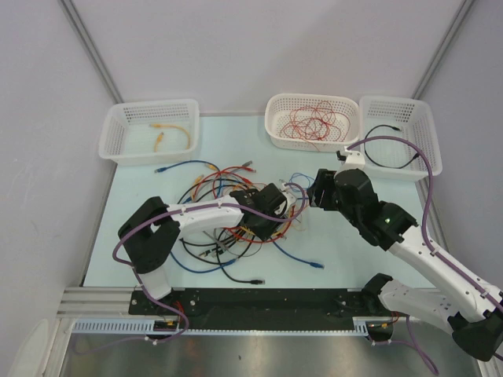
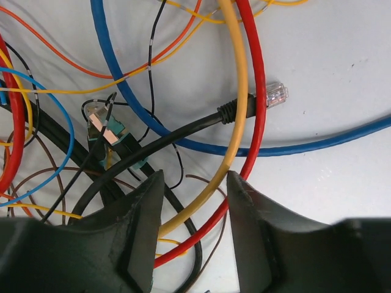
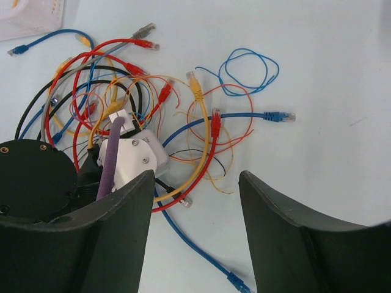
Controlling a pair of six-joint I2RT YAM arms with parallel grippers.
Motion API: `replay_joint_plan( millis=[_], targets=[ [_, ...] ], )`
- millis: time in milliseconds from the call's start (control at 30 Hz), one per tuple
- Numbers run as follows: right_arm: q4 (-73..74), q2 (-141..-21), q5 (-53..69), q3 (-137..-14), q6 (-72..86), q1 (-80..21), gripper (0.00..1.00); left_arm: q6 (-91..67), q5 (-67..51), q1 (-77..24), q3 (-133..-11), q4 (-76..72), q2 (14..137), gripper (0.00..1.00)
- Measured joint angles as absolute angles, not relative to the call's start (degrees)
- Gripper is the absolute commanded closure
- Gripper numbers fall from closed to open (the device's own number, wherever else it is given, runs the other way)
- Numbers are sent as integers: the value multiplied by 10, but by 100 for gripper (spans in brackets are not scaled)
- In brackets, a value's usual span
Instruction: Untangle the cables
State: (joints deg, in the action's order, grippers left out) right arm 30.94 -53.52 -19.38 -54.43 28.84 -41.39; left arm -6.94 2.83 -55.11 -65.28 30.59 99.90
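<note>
Left gripper (image 2: 195, 180): dark fingers partly apart, straddling thick yellow cable (image 2: 241, 91) and thick red cable (image 2: 259, 122); neither pinched.
Tangled cables (image 1: 216, 184): thin red, orange, yellow, blue, black wires with plug ends, heaped mid-table beneath left gripper.
Right gripper (image 3: 195, 177): fingers wide apart, empty, at 3 o'clock of heap.

On my overhead feed I see a pale blue-green table (image 1: 232, 145) closed in by plain white walls (image 1: 259, 47), with a grey strut (image 1: 88, 43) slanting up at each back corner. A ribbed aluminium rail (image 1: 102, 298) edges the near side, with a brushed metal sheet (image 1: 236, 353) below it. The light is soft and even.
</note>
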Motion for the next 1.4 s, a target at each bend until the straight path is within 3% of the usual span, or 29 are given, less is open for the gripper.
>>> replay_joint_plan(
  millis=[100, 167, 433, 667, 867, 1067, 1400],
  targets=[
    [310, -533, -189, -542, 288, -409, 38, -69, 25, -552, -653, 306, 999, 82],
    [309, -533, -187, -542, 289, -408, 38, -68, 23, -552, -652, 305, 999, 90],
    [310, -522, -185, -538, 289, -405, 38, -64, 33, -552, -662, 345, 961, 90],
    [310, -507, -185, -537, 289, -404, 38, -64, 34, -550, -781, 373, 791, 96],
    [310, -492, -185, -537, 289, -404, 38, -88, -11, -519, -804, 330, 669, 100],
    [310, -486, -185, -537, 289, -404, 38, -151, -30, -405, -808, 280, 641, 100],
    [299, -486, -169, -536, 289, -402, 39, -229, 62, -169, -899, 277, 766, 100]
  ],
)
